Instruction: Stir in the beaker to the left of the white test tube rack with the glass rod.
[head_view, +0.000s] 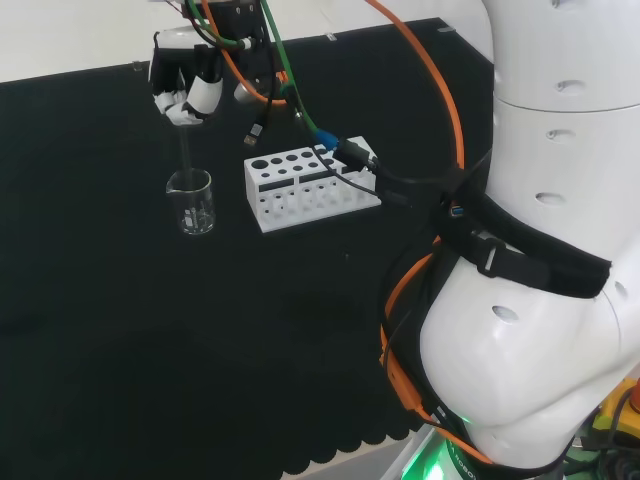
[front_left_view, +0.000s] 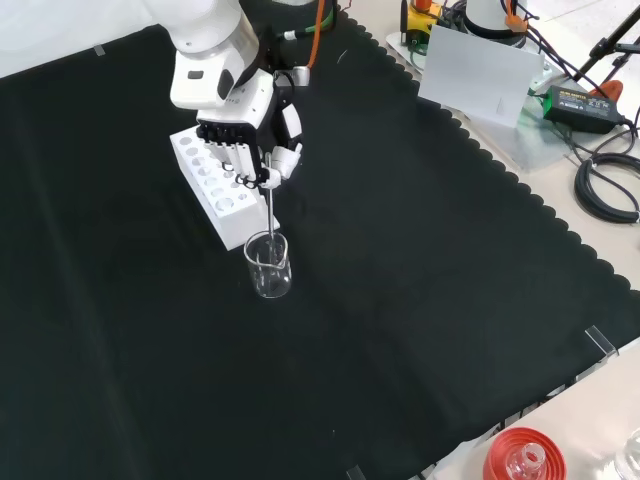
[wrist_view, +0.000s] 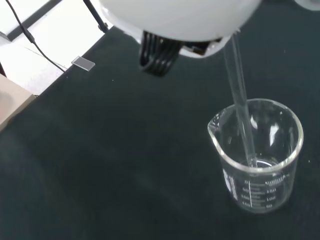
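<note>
Black cloth covers the worktop (head_view: 120, 330), bare in the near part of the head view.

Nearest item of the task: beaker (head_view: 190, 202), clear glass, upright on the cloth, spout turned away from the white test tube rack (head_view: 305, 185). Rack stands just beside it, to its right in the head view; in the front view the beaker sits in front of the rack's near end, close but apart.

Glass rod (head_view: 185, 152) runs down from my hand (head_view: 185, 95) into the beaker mouth, slightly tilted. Wrist view: rod tip is down near the beaker floor, toward one side wall. I cannot tell whether it touches glass, or whether there is liquid; at most a thin layer at the bottom.

Hand: fingers curled and pinched round the upper end of the rod, directly above the beaker. Farther back, orange and green cables (head_view: 290, 90) hang from the wrist over the rack.

Risks as I judge them:
- Beaker is light and nearly empty. A sideways sweep with the rod against the wall could slide or tip it toward the rack.
- Rod is thin glass held at its top end alone; pressing it down onto the floor or levering on the rim could snap it or twist it in my fingers.
- Too wide a circle catches the spout.
- Hanging cables could snag the rack as the wrist circles.
</note>
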